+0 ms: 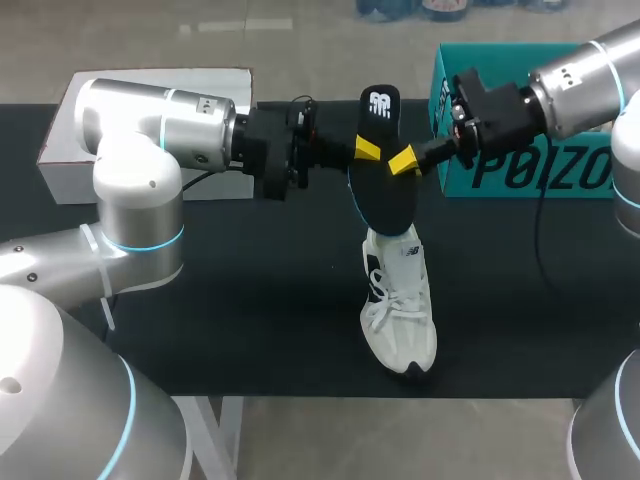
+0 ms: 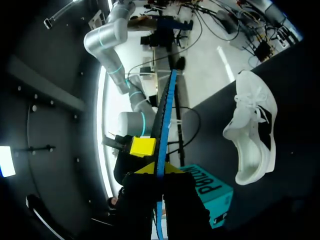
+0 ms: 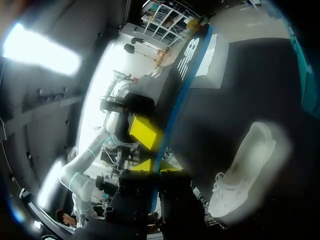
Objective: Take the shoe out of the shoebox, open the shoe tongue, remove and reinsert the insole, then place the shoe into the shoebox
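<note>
Insole held in the air by both grippers, sneaker on the table.
One black insole [image 1: 385, 195], long axis far-to-near, logo end pointing away from the robot. The left gripper [image 1: 360, 150] and right gripper [image 1: 410, 160] each clamp an opposite edge. One white sneaker [image 1: 400, 310] lies on the table [image 1: 250, 320] below, toe toward the near edge. One teal shoebox [image 1: 520, 170] is far right, one white box [image 1: 60, 165] far left.

My left arm [image 1: 150, 135] stretched in level from the left and my right arm [image 1: 580, 75] from the right, wrists facing each other. My left gripper [image 1: 367, 150] and right gripper [image 1: 404, 160] each pinched an opposite edge of the insole [image 1: 383, 190], fingertips nearly meeting.
</note>
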`<state>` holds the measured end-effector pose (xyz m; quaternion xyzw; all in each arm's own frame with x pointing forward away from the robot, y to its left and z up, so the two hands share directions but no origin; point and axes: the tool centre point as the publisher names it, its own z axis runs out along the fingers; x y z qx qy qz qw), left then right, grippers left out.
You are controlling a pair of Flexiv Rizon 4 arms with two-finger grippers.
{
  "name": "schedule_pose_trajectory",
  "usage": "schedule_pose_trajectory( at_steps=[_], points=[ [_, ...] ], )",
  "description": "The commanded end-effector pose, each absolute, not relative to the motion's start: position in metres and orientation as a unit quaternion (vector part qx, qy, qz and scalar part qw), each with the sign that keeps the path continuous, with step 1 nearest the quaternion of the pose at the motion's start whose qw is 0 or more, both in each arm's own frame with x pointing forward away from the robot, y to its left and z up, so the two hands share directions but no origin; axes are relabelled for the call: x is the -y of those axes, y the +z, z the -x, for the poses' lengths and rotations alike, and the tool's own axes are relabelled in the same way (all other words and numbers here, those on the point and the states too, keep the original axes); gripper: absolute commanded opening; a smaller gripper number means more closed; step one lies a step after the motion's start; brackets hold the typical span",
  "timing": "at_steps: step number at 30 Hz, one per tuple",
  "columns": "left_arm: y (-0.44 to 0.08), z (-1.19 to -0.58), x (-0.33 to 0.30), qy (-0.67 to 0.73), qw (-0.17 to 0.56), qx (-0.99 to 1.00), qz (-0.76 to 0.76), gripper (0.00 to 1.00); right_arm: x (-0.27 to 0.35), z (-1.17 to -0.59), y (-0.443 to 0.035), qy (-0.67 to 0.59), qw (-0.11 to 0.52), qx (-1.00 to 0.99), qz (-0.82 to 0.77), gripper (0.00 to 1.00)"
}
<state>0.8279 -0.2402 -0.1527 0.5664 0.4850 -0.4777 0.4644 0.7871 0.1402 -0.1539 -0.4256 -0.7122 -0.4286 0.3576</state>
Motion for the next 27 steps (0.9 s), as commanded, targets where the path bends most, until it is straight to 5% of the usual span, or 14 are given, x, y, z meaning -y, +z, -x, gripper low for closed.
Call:
schedule_pose_trajectory(
  at_steps=[1,9,10,11,15,21,27],
  points=[
    [-0.154,-0.829,0.242,-0.477,0.465,-0.484,-0.567,0.00,-0.141,-0.788,-0.153,-0.429,0.355,0.712,0.428,0.00],
    [-0.154,-0.829,0.242,-0.477,0.465,-0.484,-0.567,0.00,-0.145,-0.788,-0.154,-0.428,0.354,0.711,0.431,0.00],
    [-0.154,-0.829,0.242,-0.477,0.465,-0.484,-0.567,0.00,-0.145,-0.789,-0.154,-0.427,0.354,0.711,0.433,0.07],
    [-0.154,-0.829,0.242,-0.477,0.465,-0.484,-0.567,0.00,-0.145,-0.790,-0.154,-0.427,0.354,0.710,0.434,0.31],
    [-0.154,-0.829,0.242,-0.477,0.465,-0.484,-0.567,0.00,-0.142,-0.794,-0.155,-0.431,0.353,0.702,0.443,0.84],
    [-0.154,-0.829,0.242,-0.477,0.465,-0.484,-0.567,0.00,-0.135,-0.798,-0.154,-0.449,0.350,0.685,0.455,0.76],
    [-0.154,-0.829,0.242,-0.477,0.465,-0.484,-0.567,0.00,-0.136,-0.797,-0.157,-0.453,0.351,0.680,0.457,0.49]
  ],
)
